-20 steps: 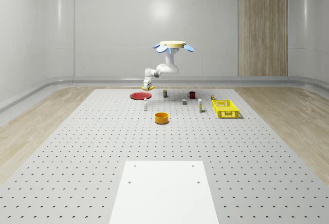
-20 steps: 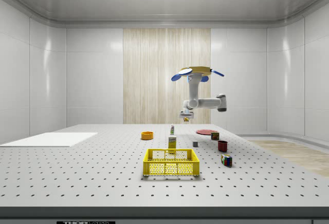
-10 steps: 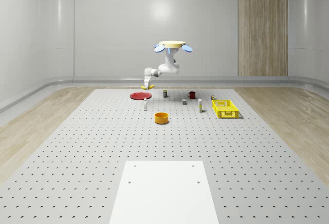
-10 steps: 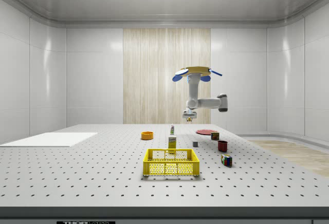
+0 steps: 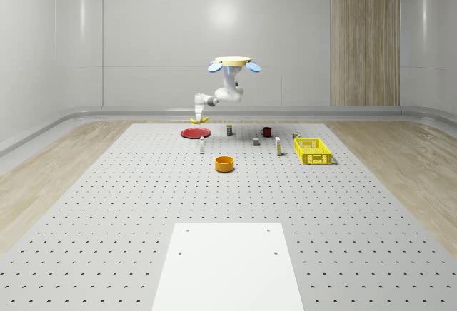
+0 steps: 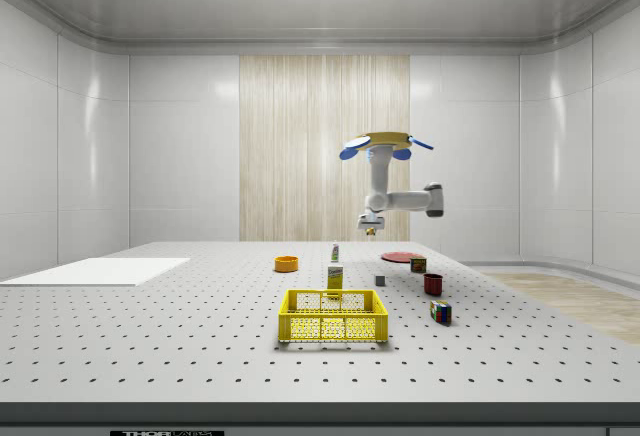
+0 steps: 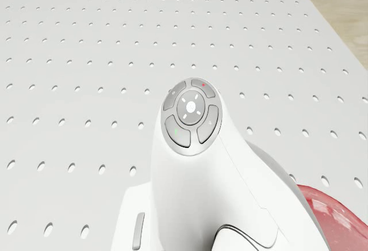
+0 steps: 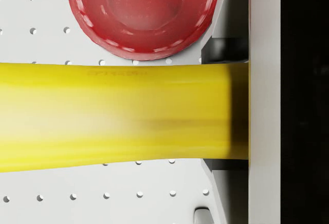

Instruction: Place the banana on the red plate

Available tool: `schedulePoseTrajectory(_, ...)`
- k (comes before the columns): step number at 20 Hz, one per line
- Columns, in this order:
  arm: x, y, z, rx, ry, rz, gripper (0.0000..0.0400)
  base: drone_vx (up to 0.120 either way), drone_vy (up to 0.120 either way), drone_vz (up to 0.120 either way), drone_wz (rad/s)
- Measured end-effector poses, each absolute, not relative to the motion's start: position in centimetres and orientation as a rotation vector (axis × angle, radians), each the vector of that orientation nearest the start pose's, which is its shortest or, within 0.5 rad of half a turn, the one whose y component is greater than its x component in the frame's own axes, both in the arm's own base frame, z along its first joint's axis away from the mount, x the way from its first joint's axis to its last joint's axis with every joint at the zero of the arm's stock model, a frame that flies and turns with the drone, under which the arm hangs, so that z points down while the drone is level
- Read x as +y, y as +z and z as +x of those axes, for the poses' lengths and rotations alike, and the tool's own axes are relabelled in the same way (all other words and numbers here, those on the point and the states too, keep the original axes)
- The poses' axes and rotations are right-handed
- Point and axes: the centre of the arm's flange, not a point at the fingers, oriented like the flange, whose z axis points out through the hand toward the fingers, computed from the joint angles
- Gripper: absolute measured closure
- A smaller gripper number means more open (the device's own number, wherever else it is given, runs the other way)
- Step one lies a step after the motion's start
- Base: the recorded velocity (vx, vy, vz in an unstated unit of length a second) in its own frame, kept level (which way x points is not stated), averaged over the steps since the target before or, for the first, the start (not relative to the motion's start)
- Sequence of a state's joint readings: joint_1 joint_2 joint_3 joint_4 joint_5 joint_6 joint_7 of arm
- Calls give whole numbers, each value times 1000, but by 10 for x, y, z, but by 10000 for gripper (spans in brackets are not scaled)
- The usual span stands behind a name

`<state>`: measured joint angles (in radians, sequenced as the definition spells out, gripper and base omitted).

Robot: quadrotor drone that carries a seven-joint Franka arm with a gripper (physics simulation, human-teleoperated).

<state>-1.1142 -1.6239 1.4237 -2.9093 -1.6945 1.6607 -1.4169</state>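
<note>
Whole-scene view: the drone (image 5: 233, 61) hovers above the far end of the perforated table (image 5: 143, 204), arm reaching toward this view's left. The end effector (image 5: 196, 116) hangs over the far edge of the red plate (image 5: 194, 133), with the banana (image 5: 195, 120) a yellow sliver beneath it, well clear of the plate surface. Orange bowl (image 5: 225, 163) and yellow basket (image 5: 313, 150) sit nearer the camera, apart from the plate.

Side view: end effector (image 6: 370, 222) holds the banana (image 6: 370, 228) in the air; the red plate (image 6: 401, 256) lies lower and toward this view's right. Judged from here, the load is not centred over the plate.

Drone view: the arm's wrist (image 7: 190, 118) stands in the foreground; a slice of red plate (image 7: 339, 222) shows beside it.

Wrist view: the banana (image 8: 113, 116) is pinched crosswise against a finger (image 8: 263, 100), and the red plate (image 8: 144, 13) sits off to one side of it, not beneath.

Risks: release at this height and offset would likely drop the banana on the rim or on the table, where it could bounce or roll off. Hover drift during descent could worsen the offset. The long fruit, gripped crosswise, may swing or slip.
</note>
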Motion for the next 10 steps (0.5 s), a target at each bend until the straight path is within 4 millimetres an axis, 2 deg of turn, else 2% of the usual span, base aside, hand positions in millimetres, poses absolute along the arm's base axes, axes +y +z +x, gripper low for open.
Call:
schedulePoseTrajectory(1, 8, 478, 295, 8, -2303, 8, 207, 120, -120, 0, 0)
schedulePoseTrajectory(4, 8, 478, 295, 8, -2311, 8, 207, 0, 0, 0, 0)
schedulePoseTrajectory(10, 8, 478, 295, 8, -2317, 8, 207, 0, -120, 0, 0)
